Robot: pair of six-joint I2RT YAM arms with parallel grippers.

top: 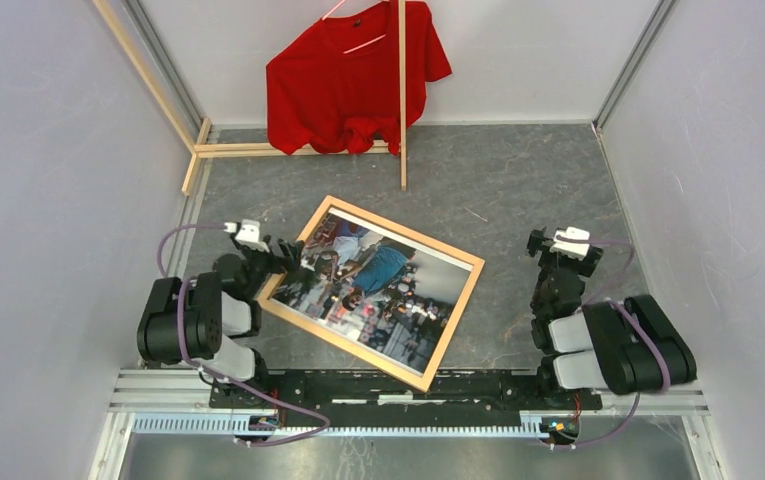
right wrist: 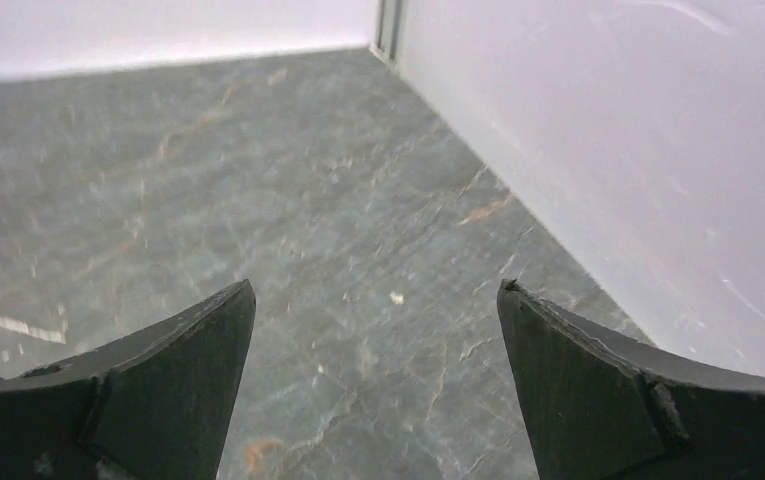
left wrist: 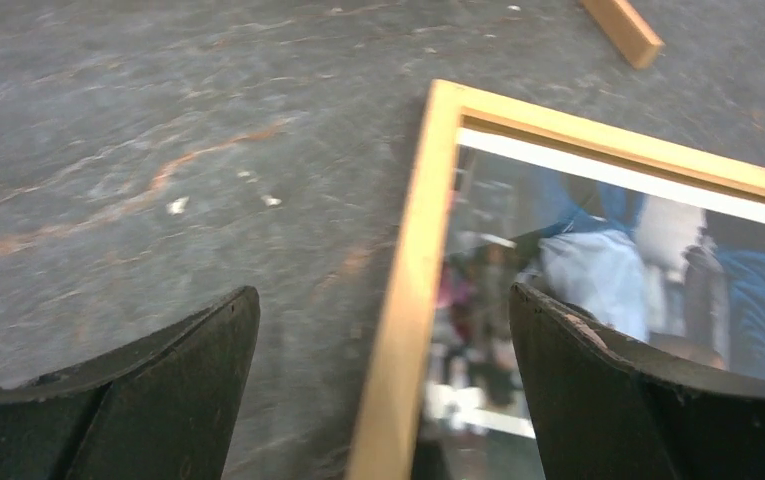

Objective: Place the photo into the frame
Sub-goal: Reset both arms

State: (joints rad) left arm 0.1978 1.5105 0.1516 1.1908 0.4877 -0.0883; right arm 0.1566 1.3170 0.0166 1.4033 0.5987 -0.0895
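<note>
In the upper left of the top view, thin light-wood slats (top: pixel 148 75) lean along the wall. Lower left, the left gripper (left wrist: pixel 380 290) has its black fingers spread wide apart, holding nothing; they straddle one side strip of the large rectangular light-wood picture frame (left wrist: pixel 413 260) near its corner. The frame lies flat and skewed at the picture's centre on the grey stone-patterned table (top: pixel 518 190). The glossy colour photo (top: pixel 378 285) of people, in blue and red tones with a white border, lies inside it. Above centre hangs a red T-shirt (top: pixel 348 90). At right, the right gripper (right wrist: pixel 378 285) is also spread wide and empty over bare table, well apart from the frame.
</note>
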